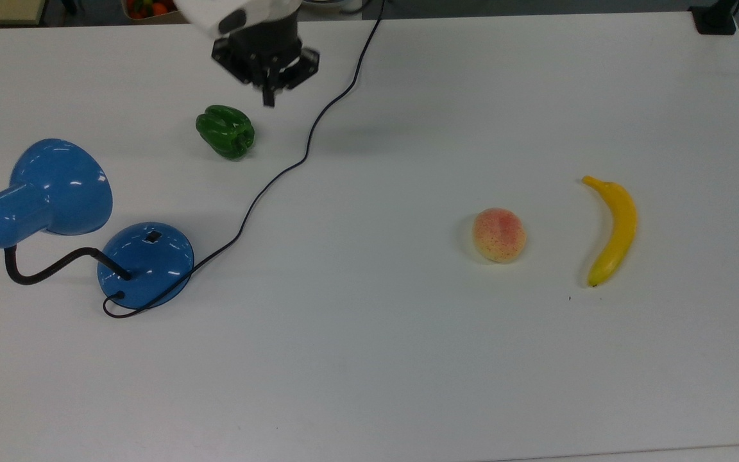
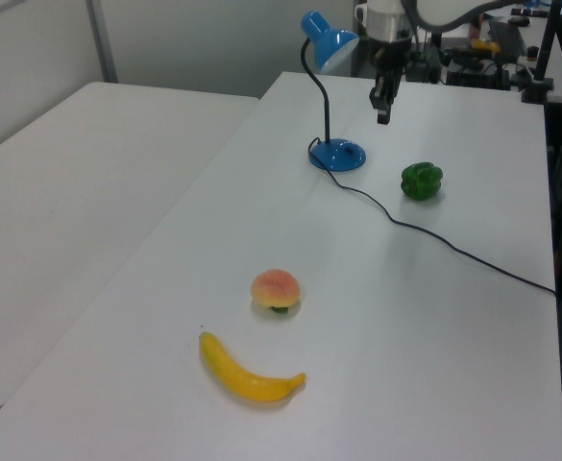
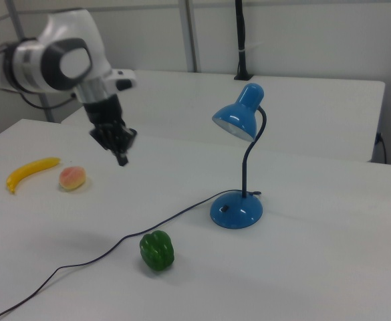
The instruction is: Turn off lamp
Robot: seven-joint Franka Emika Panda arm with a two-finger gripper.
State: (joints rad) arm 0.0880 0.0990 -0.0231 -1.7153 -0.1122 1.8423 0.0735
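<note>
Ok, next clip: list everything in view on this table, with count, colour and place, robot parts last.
lamp: 1, blue with black gooseneck, at the top view's left; base on the table, black cord running to the far edge.
pepper: 1, green, beyond the base in the top view.
peach: 1, pink-yellow, right of centre in the top view.
banana: 1, yellow, right of the peach.
table: 1, white.
gripper: 1, black, fingers shut, above the table beyond the pepper, holding nothing.
</note>
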